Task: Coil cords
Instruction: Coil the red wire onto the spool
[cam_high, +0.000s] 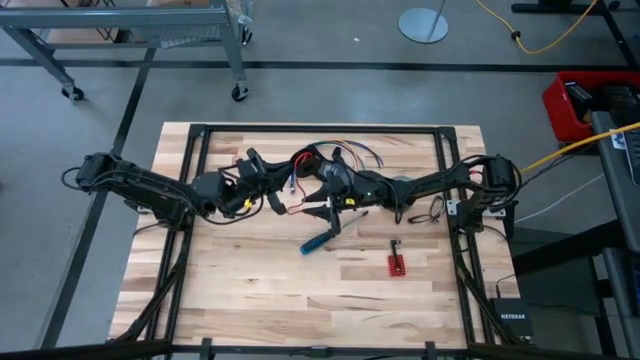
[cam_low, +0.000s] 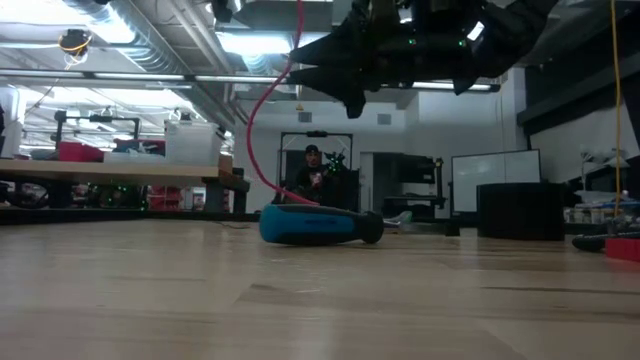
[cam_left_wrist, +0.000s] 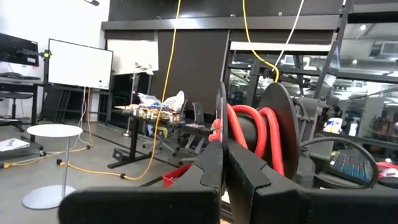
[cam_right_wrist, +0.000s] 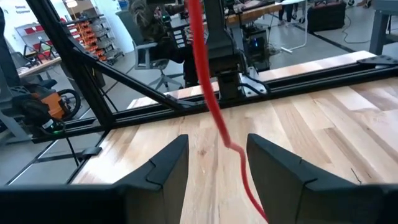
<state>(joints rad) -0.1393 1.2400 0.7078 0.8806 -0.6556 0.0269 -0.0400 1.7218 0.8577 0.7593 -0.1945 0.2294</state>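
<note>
A black reel (cam_left_wrist: 281, 134) wound with red cord (cam_left_wrist: 247, 127) is held up above the table's middle, in front of my left gripper (cam_left_wrist: 222, 163), which is shut on it. From there the red cord (cam_low: 262, 130) hangs in a slack curve down to the table beside a blue screwdriver handle (cam_low: 315, 225). My right gripper (cam_right_wrist: 216, 163) is open above the table. The red cord (cam_right_wrist: 208, 93) runs down between its fingers, and I cannot tell whether it touches them. In the high view both grippers meet at the table's middle: left (cam_high: 270, 198), right (cam_high: 330, 212). My left gripper pinches a thin black flange (cam_left_wrist: 221, 109) of the reel between its two shut fingers, edge on. The reel is lifted clear of the table, with the red cord wound on its hub just past the fingers.
The blue screwdriver (cam_high: 318, 243) lies on the wooden table near the middle. A small red block (cam_high: 396, 263) lies toward the near right. Dark and coloured wires (cam_high: 362, 152) lie at the far middle. A black frame rail (cam_right_wrist: 261, 81) runs along the table's edge.
</note>
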